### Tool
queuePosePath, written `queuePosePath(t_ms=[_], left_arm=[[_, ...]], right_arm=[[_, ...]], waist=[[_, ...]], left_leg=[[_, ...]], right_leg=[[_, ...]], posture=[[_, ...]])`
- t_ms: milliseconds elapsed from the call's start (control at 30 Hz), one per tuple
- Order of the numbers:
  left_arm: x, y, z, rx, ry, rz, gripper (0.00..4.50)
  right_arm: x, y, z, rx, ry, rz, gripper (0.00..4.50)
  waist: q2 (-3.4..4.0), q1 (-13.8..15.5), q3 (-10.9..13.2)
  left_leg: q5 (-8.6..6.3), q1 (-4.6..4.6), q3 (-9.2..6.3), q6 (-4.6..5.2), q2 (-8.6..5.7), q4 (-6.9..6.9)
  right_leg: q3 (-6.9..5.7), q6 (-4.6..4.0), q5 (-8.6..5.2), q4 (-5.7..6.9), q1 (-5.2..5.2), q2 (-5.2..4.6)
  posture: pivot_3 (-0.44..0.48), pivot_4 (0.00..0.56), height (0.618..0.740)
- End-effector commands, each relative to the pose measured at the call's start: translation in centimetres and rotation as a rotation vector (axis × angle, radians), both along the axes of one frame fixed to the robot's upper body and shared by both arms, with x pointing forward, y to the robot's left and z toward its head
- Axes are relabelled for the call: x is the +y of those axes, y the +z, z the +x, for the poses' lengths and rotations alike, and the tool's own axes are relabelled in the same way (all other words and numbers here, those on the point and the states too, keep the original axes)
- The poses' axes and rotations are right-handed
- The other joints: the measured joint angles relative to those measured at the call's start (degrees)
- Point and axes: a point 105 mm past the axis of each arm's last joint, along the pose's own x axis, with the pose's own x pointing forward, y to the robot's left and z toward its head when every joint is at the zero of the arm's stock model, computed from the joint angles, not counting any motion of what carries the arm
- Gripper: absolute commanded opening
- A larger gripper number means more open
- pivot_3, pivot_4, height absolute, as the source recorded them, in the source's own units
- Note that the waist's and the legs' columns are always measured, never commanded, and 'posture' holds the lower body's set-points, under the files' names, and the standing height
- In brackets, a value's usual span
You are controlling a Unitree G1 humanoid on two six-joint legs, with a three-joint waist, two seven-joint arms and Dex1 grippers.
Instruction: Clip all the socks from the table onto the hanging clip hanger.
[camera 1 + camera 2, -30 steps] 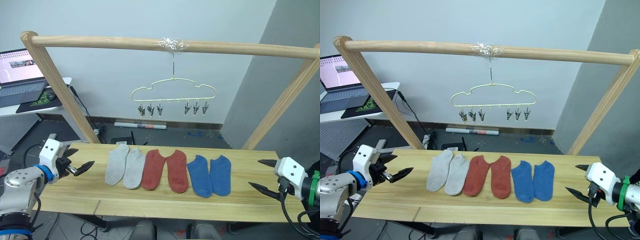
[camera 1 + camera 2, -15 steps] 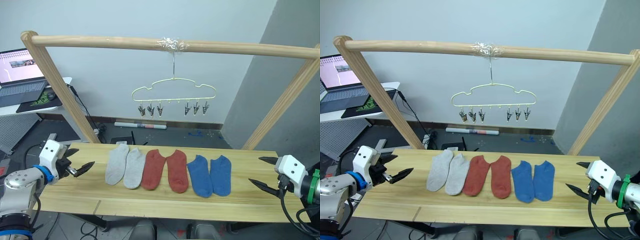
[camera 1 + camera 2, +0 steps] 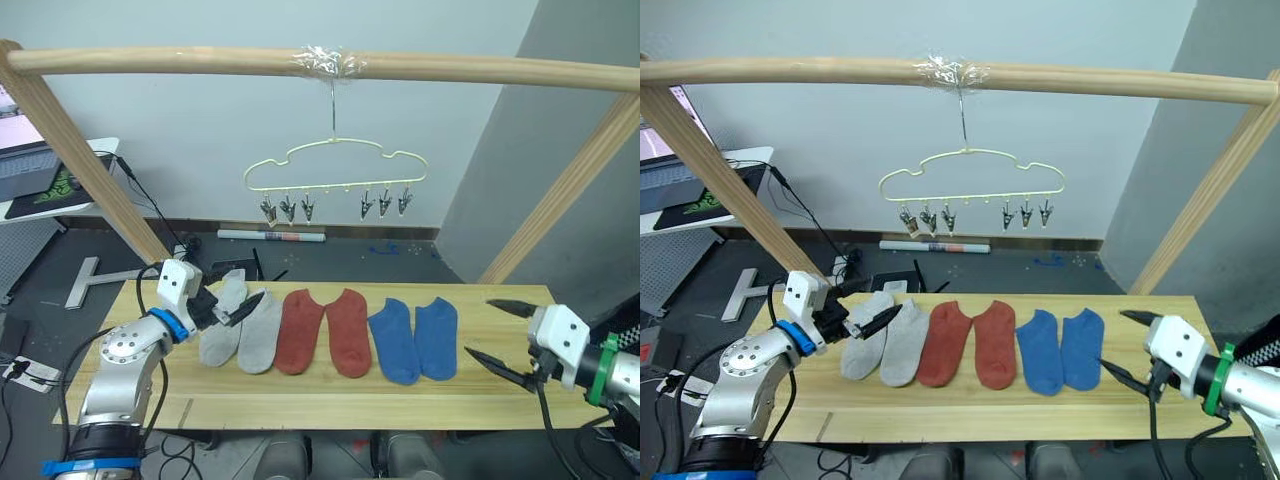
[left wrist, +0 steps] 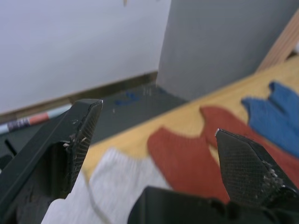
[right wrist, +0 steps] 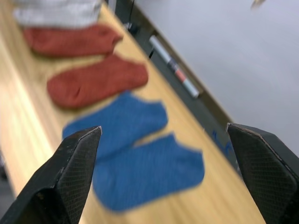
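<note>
Wood planks, light yellowish: the table (image 3: 330, 400) — a wide top carrying all six socks in one row.
Grey socks: two (image 3: 240, 330), lying flat side by side at the robot's left end of the row, touching each other.
Rust red socks: two (image 3: 322, 330), flat in the middle of the row, just beside the grey pair.
Blue socks: two (image 3: 413, 338), flat at the right end of the row, just beside the red pair.
Clip hanger: pale cream wire (image 3: 335, 165), wavy outline, hung by its hook from a taped spot on the wooden pole (image 3: 330, 63); it hangs above and behind the socks, well apart from them.
Clips: small grey metal ones (image 3: 287, 208) in two groups of three along the hanger's lower wire, none holding a sock.
Left gripper: (image 3: 240, 307) fingers spread apart, holding nothing — poised over the outer grey sock; whether a tip touches the knit cannot be told. The left wrist view looks across the grey and red socks toward the blue pair.
Right gripper: (image 3: 492, 335) fingers wide apart, holding nothing, over the table's right end near the blue socks but apart from them.
Background: a laptop (image 3: 660, 150) on a side desk at far left; a marker-like stick (image 3: 270, 236) on the dark floor by the wall.
</note>
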Motion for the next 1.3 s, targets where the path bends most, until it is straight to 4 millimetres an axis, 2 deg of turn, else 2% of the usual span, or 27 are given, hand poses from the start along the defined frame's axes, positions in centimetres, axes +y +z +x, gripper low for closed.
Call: queuePosePath(t_ms=[33,233,400,500,567,667,1067,1300], left_arm=[[-1.6,2.9,0.2,-0.128,0.034,-0.089,4.49],[-1.2,6.2,1.2,-0.348,0.23,-0.141,4.49],[-1.7,7.2,1.9,-0.393,0.285,-0.222,4.49],[-2.8,7.3,2.2,-0.409,0.255,-0.232,3.93],[-3.0,7.3,2.6,-0.409,0.254,-0.231,3.4],[-2.4,7.2,3.6,-0.407,0.31,-0.232,3.4],[-3.4,8.0,6.6,-0.392,0.336,-0.27,3.4],[-4.0,8.4,7.1,-0.397,0.315,-0.281,3.4]], right_arm=[[2.8,2.4,0.6,-0.064,0.038,0.089,4.5],[5.0,4.8,2.1,-0.118,0.063,0.171,4.5],[6.7,6.1,3.1,-0.146,0.106,0.203,4.5],[7.6,6.3,3.4,-0.146,0.14,0.211,4.5],[8.0,6.5,3.5,-0.144,0.16,0.21,4.5],[8.4,6.8,3.6,-0.146,0.175,0.209,4.5],[9.2,7.9,3.6,-0.157,0.207,0.215,4.5],[10.0,8.7,3.3,-0.18,0.243,0.21,4.5]], waist=[[-0.02,-0.2,0.5],[-0.22,-0.5,1.4],[-0.19,-0.7,1.6],[-0.19,-0.7,1.7],[-0.13,-0.7,1.8],[-0.09,-0.7,1.8],[-0.13,-1.1,1.9],[-0.12,-1.2,1.9]], left_leg=[[-0.01,0.0,0.0,-0.02,0.0,0.0],[-0.1,-0.25,-0.13,-0.17,0.0,0.01],[-0.1,-0.43,-0.26,-0.17,-0.04,0.05],[-0.1,-0.49,-0.32,-0.17,-0.06,0.05],[-0.1,-0.56,-0.44,-0.17,-0.07,0.05],[-0.1,-0.63,-0.5,-0.17,-0.09,0.05],[-0.1,-0.77,-0.71,-0.17,-0.21,0.06],[-0.1,-0.82,-0.77,-0.17,-0.28,0.05]], right_leg=[[0.0,0.0,0.0,0.0,0.0,0.0],[-0.11,0.01,0.02,-0.12,-0.14,0.01],[-0.23,0.02,0.04,-0.24,-0.19,0.01],[-0.28,0.02,0.04,-0.28,-0.19,0.01],[-0.39,0.02,0.04,-0.32,-0.2,0.01],[-0.44,-0.01,0.06,-0.33,-0.24,0.01],[-0.61,0.01,0.05,-0.36,-0.28,0.01],[-0.66,-0.19,0.17,-0.36,-0.3,0.0]], posture=[[-0.054,0.206,0.72],[-0.042,0.213,0.72],[-0.037,0.218,0.72],[-0.035,0.219,0.72],[-0.036,0.22,0.72],[-0.034,0.219,0.72],[-0.042,0.212,0.72],[-0.046,0.208,0.72]])
